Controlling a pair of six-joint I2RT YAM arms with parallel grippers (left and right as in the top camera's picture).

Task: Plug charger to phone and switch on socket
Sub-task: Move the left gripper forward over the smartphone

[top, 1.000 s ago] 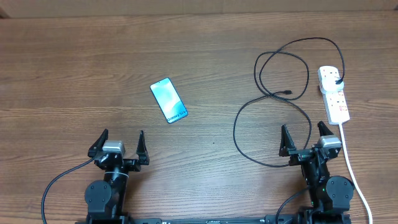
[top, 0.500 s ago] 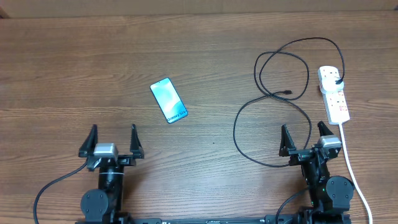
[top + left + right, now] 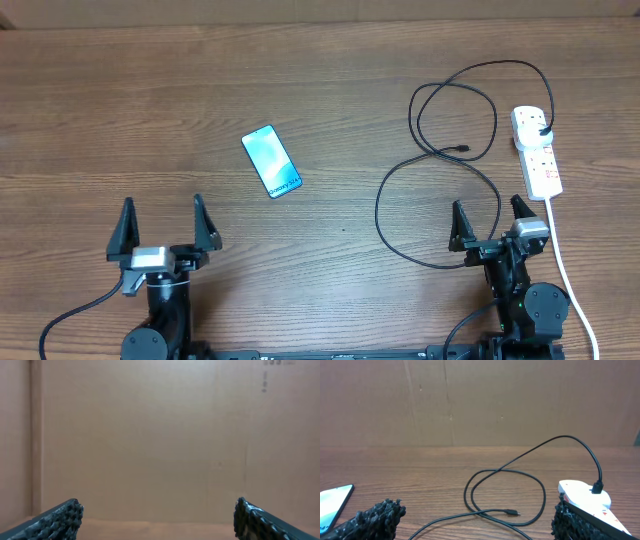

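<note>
The phone (image 3: pixel 272 161) lies face up at centre left, its light blue screen lit; its corner shows in the right wrist view (image 3: pixel 332 504). The charger cable (image 3: pixel 437 150) loops on the right, its connector tip (image 3: pixel 464 150) free on the table, also in the right wrist view (image 3: pixel 512 512). Its black plug (image 3: pixel 543 131) sits in the white socket strip (image 3: pixel 537 150). My left gripper (image 3: pixel 160 223) is open and empty, near the front edge below-left of the phone. My right gripper (image 3: pixel 490 223) is open and empty, in front of the cable loop.
The strip's thick white cord (image 3: pixel 568 280) runs along the right side toward the front edge, beside my right arm. A brown cardboard wall (image 3: pixel 150 435) stands behind the wooden table (image 3: pixel 200 80).
My left gripper has moved up, away from the phone, staying open. The right arm, phone and cable have not moved.
</note>
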